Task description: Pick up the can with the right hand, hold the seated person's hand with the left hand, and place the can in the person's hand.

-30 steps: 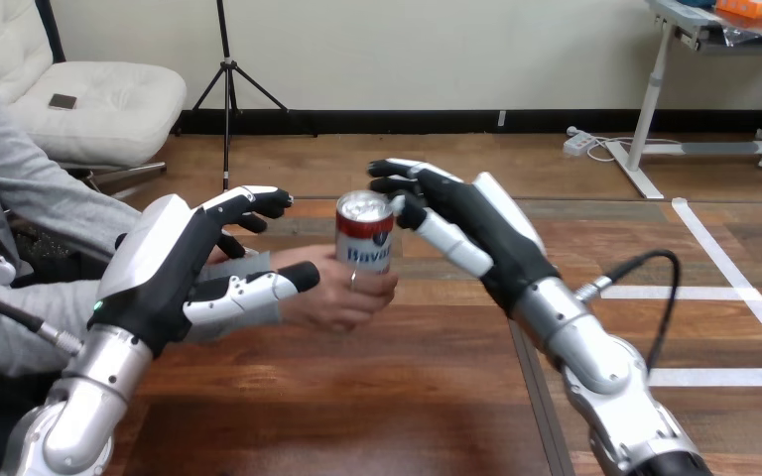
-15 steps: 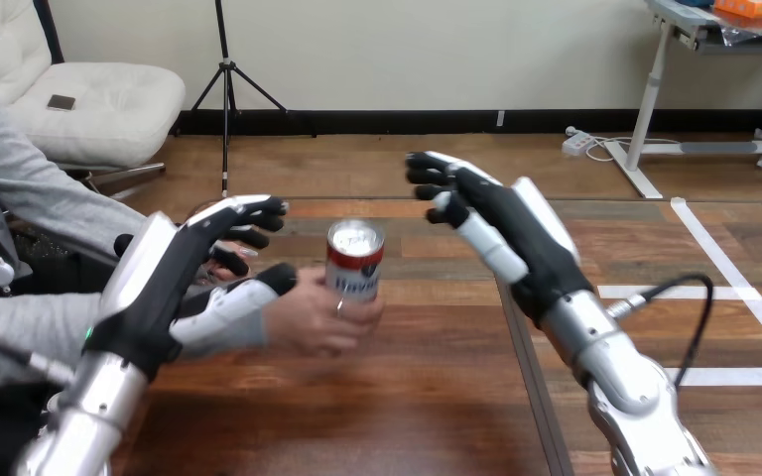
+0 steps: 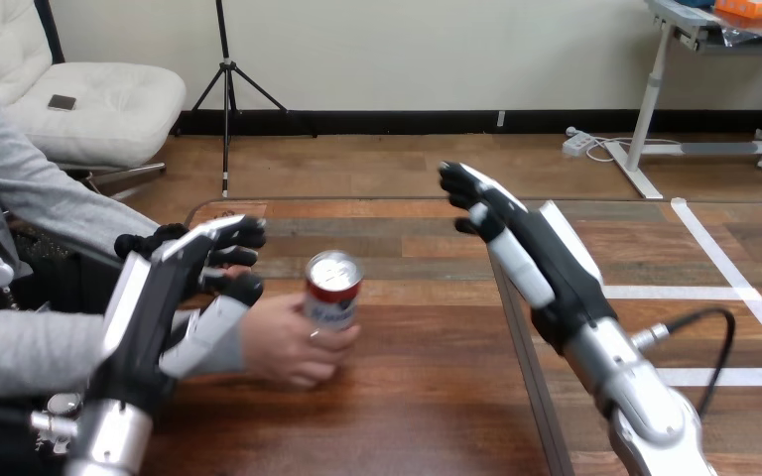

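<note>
A red, white and silver can [image 3: 332,289] stands upright in the person's hand [image 3: 286,344], whose fingers wrap its lower half just above the wooden table [image 3: 407,397]. My left hand [image 3: 164,293] is at the person's wrist. Its fingers [image 3: 230,234] reach out nearly straight behind the wrist and its thumb [image 3: 220,315] lies along the grey sleeve in front; I see no curl round the wrist. My right hand [image 3: 536,253] hangs open to the right of the can, well apart from it, fingers straight and pointing up and left.
A dark seam [image 3: 518,337] runs front to back through the table under my right arm. The person's other forearm, in a grey sleeve [image 3: 20,349], lies at the middle left. The table's far edge [image 3: 357,202] is behind the can.
My right hand has let go of the can and drawn off to the right. The person's hand has carried the can down and to the left. My left hand has pulled back leftward with it.
</note>
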Robot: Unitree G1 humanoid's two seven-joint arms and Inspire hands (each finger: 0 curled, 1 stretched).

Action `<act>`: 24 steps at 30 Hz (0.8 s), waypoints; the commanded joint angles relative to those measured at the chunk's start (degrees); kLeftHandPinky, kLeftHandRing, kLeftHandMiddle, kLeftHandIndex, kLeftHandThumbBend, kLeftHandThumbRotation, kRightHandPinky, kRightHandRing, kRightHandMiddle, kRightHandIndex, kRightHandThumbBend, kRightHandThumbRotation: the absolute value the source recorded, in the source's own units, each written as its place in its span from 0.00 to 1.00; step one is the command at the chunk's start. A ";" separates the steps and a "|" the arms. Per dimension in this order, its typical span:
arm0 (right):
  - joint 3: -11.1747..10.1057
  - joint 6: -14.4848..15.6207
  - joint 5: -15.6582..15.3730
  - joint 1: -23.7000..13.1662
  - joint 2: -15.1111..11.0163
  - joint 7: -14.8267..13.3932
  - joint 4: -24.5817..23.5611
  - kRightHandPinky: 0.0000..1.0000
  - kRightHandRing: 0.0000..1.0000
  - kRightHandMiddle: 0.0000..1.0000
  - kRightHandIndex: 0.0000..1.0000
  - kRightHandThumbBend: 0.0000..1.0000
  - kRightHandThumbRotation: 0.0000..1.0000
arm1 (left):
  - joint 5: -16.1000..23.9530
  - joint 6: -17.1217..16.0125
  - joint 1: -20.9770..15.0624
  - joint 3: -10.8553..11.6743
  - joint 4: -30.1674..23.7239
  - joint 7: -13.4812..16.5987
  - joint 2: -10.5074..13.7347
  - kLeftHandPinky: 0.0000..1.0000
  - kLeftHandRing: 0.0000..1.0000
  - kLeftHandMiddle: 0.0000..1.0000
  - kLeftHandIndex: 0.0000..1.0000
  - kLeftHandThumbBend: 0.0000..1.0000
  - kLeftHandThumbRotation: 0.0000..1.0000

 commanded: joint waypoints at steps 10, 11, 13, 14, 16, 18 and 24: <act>-2.67 -2.33 7.28 5.17 2.23 3.56 -3.86 0.95 0.98 0.97 0.96 0.99 1.00 | -4.16 -8.09 1.50 2.26 4.99 -0.40 -3.92 0.83 0.87 0.86 0.83 0.92 1.00; -2.73 -2.37 7.63 5.36 2.36 3.74 -3.77 0.95 0.98 0.97 0.96 0.97 1.00 | -4.21 -8.62 1.36 2.31 5.58 -0.40 -4.04 0.83 0.88 0.87 0.83 0.90 1.00; -2.84 -2.74 8.45 6.31 2.67 4.46 -3.56 0.96 0.98 0.97 0.97 0.95 1.00 | -4.79 -11.12 0.93 2.47 7.90 -0.71 -4.48 0.84 0.88 0.87 0.84 0.86 1.00; -2.90 -2.83 8.67 6.47 2.75 4.70 -3.43 0.96 0.98 0.97 0.97 0.94 1.00 | -4.92 -11.89 0.68 2.55 8.72 -0.82 -4.61 0.84 0.88 0.87 0.84 0.84 1.00; -3.05 -3.43 8.93 7.19 2.95 5.21 -2.95 0.97 0.98 0.98 0.97 0.92 1.00 | -5.07 -14.78 -0.13 2.75 11.49 -1.18 -4.82 0.84 0.88 0.87 0.83 0.79 1.00; -3.25 -3.83 9.17 7.71 3.19 5.62 -2.51 0.98 0.99 0.98 0.97 0.90 1.00 | -5.17 -17.00 -0.89 2.99 13.74 -1.45 -5.09 0.84 0.88 0.86 0.83 0.74 1.00; -3.85 -4.62 10.14 8.80 3.86 6.71 -1.28 0.99 0.98 0.98 0.97 0.84 1.00 | -7.06 -18.83 -1.34 3.27 15.44 -2.69 -6.41 0.84 0.87 0.86 0.82 0.67 1.00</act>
